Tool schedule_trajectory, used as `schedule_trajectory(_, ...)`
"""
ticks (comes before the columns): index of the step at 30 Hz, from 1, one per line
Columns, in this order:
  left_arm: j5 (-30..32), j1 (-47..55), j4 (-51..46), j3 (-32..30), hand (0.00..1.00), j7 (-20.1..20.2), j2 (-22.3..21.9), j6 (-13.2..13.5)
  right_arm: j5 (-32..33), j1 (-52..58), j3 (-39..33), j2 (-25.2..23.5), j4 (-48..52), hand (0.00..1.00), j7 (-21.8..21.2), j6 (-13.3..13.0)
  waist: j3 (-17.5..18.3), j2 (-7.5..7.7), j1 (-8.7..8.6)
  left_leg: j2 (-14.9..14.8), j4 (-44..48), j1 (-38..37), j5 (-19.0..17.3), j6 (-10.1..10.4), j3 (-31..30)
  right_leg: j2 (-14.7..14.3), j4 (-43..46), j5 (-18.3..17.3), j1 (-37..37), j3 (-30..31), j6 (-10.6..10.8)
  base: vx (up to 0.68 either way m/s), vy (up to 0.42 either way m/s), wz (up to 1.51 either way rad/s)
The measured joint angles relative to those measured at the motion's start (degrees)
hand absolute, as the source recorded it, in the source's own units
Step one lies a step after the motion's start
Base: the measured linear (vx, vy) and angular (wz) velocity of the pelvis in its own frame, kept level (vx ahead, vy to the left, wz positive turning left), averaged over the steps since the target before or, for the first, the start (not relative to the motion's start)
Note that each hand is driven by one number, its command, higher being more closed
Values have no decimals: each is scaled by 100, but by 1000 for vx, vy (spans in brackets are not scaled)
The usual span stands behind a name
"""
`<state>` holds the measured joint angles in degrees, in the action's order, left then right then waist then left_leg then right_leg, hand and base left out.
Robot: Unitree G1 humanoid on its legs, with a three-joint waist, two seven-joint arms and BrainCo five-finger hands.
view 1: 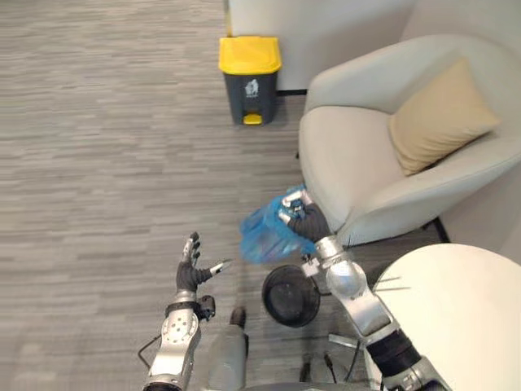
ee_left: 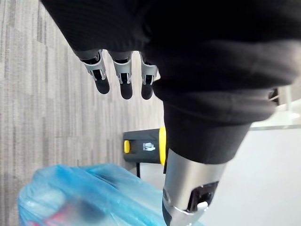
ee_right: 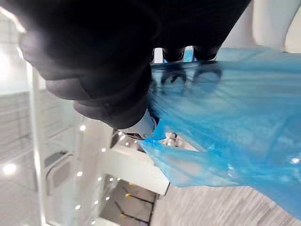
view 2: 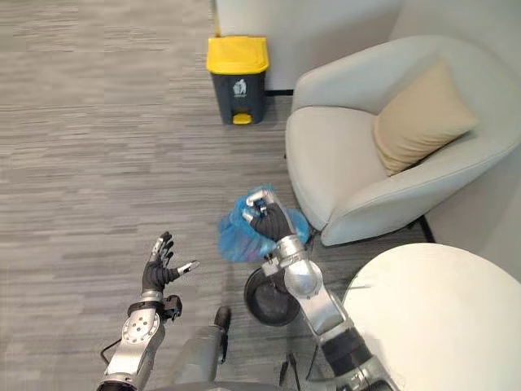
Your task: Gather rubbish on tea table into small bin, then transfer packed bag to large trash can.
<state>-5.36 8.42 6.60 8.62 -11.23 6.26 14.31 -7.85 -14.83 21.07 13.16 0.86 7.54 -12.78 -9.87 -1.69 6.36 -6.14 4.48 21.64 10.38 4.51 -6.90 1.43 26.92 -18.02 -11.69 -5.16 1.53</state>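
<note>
Rubbish bag (view 1: 262, 232) of thin blue plastic, as seen from the left eye, gripped at its gathered top by right hand (view 1: 303, 218), fingers curled tight round the plastic. Held up just beside small black bin (view 1: 291, 295), on the side toward the far wall. Bin upright on grey carpet (view 1: 98, 163), close to the foot of pale armchair (view 1: 342, 163), with tan cushion (view 1: 440, 114) propped against the chair's back. Round white table (view 1: 456, 309) at lower right, next to the right arm. Large trash can (view 1: 250, 77), dark grey with yellow lid closed, well apart from the bag, by the far wall and near the armchair. Left hand (view 1: 194, 269) raised over bare carpet, fingers straight and spread, thumb out to the side, holding nothing, apart from the bag.

Right eye view: same layout, bag bulging and part filled, between bin and trash can but far nearer the bin.

Left wrist view: fingers (ee_left: 124, 80) straight in a row, nothing in their grasp. Bag close by with blurred shapes inside, yellow-lidded can past it on the carpet.

Right wrist view: blue plastic bunched against the dark cover, fingertips (ee_right: 169, 77) dimly visible through it, clamped on the bag's neck. Contents too blurred to tell.
</note>
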Motion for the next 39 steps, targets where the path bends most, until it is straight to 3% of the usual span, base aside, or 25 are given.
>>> schedule_trajectory(1, 17, -12, -155, 58, 0, -4, 7, -1, 56, -32, -1, 101, -18, 100, -4, 38, -1, -11, 9, -122, -416, -141, -261, -30, 119, -42, -139, 167, 51, -232, -107, -257, -108, 76)
schedule_trajectory(2, 71, -103, -302, 106, 0, -1, 48, 3, 59, -121, -40, 174, -25, 100, -8, 41, -9, 61, -55, -124, -362, -44, -694, -225, 407, 138, -356, 334, 59, -432, -211, -258, -72, 77)
schedule_trajectory(3, 109, -145, -394, 113, 0, -2, 88, 14, 60, -221, -53, 193, -46, 100, -9, 41, -24, 113, -99, -83, -82, 70, -682, -252, 525, 234, -374, 376, 64, -488, -223, -221, -31, 76)
schedule_trajectory(4, 174, -257, -430, 151, 0, 4, 177, 69, 62, -353, -87, 213, -58, 100, -9, 41, -40, 160, -150, 10, 493, 196, -697, -273, 721, 397, -423, 481, 47, -578, -208, -225, -6, 64)
schedule_trajectory(5, 278, -473, -432, 221, 0, 8, 339, 114, 69, -539, -69, 302, -57, 100, -15, 37, -22, 141, -254, 17, 1529, 242, -866, -439, 1046, 564, -584, 673, 60, -658, -175, -242, 22, 54)
schedule_trajectory(6, 283, -565, -431, 234, 0, 12, 390, 138, 75, -592, -60, 340, -56, 100, -22, 29, -13, 128, -277, -31, 1876, 190, -977, -566, 1118, 597, -650, 741, 65, -667, -151, -245, 92, 37)
schedule_trajectory(7, 282, -786, -416, 257, 0, 14, 456, 197, 120, -674, -56, 410, -56, 100, -31, 14, 19, 76, -294, -201, 2325, -10, -1277, -550, 1218, 625, -796, 893, 79, -692, -110, -182, 121, 23)
schedule_trajectory(8, 282, -1033, -362, 332, 0, 8, 495, 247, 135, -748, -50, 491, -57, 100, -46, 12, 43, 35, -341, -362, 2298, -419, -1495, -410, 1242, 633, -941, 1032, 119, -747, -38, -141, 165, 28)
schedule_trajectory(10, 287, -1401, -193, 576, 0, 17, 581, 273, 175, -858, -57, 541, -60, 100, -137, 16, 77, -19, -476, -383, 1254, -1021, -1680, -101, 1363, 626, -1289, 1257, 226, -887, 134, -125, 217, 42)
schedule_trajectory(11, 302, -1557, -11, 718, 0, 25, 677, 277, 177, -878, -53, 490, -94, 100, -166, 18, 111, 100, -561, -265, 812, -1118, -1462, 62, 1406, 667, -1544, 1442, 291, -934, 197, -101, 230, 49)
schedule_trajectory(13, 395, -1748, 400, 1144, 0, 130, 828, 232, 176, -911, -17, 360, -106, 100, -295, 22, 253, 329, -600, 51, 36, -1393, -993, -57, 1384, 820, -2163, 1824, 516, -1005, 311, -35, 157, 33)
schedule_trajectory(17, 539, -1728, 773, 1733, 0, 403, 823, 110, 289, -1334, 232, 252, -108, 100, -417, 29, 315, 377, -614, 313, -468, -1732, -688, -147, 1433, 980, -2504, 2049, 802, -983, 372, -51, 126, 12)
schedule_trajectory(21, 608, -1753, 1113, 2094, 0, 526, 532, 93, 297, -1524, 728, -154, -254, 100, -528, 77, 464, 414, -592, 296, -825, -1903, -486, -116, 1535, 884, -2524, 2120, 734, -830, 343, -57, 15, -17)
schedule_trajectory(22, 608, -1754, 1171, 2114, 100, 535, 488, 92, 297, -1530, 770, -174, -285, 100, -530, 93, 465, 415, -577, 274, -881, -1941, -463, -115, 1554, 855, -2532, 2132, 731, -806, 326, -41, -24, -21)
schedule_trajectory(25, 659, -1798, 1497, 2120, 100, 561, 370, 76, 295, -1724, 1074, -209, -454, 100, -538, 272, 471, 425, -566, 138, -987, -1994, -402, -96, 1632, 691, -2563, 2192, 680, -684, 259, -58, -48, -22)
schedule_trajectory(34, 1260, -2119, 2005, 2118, 100, 331, 342, -25, 510, -1757, 1599, -335, -448, 100, -732, 302, 481, 422, -567, -166, -988, -2003, -328, 18, 1680, 364, -2640, 2306, 635, -572, 117, -41, -49, -11)
schedule_trajectory(35, 1273, -2119, 2004, 2119, 100, 321, 338, -25, 516, -1757, 1599, -341, -440, 0, -762, 301, 481, 422, -566, -186, -988, -2002, -315, 39, 1680, 344, -2654, 2318, 636, -570, 102, -30, -16, -4)
schedule_trajectory(39, 1276, -2109, 1955, 2096, 100, 106, 328, -26, 509, -1754, 1672, -379, -341, 0, -778, 207, 483, 420, -567, -228, -986, -2018, -303, 57, 1715, 299, -2677, 2344, 639, -530, 77, -34, -9, -5)
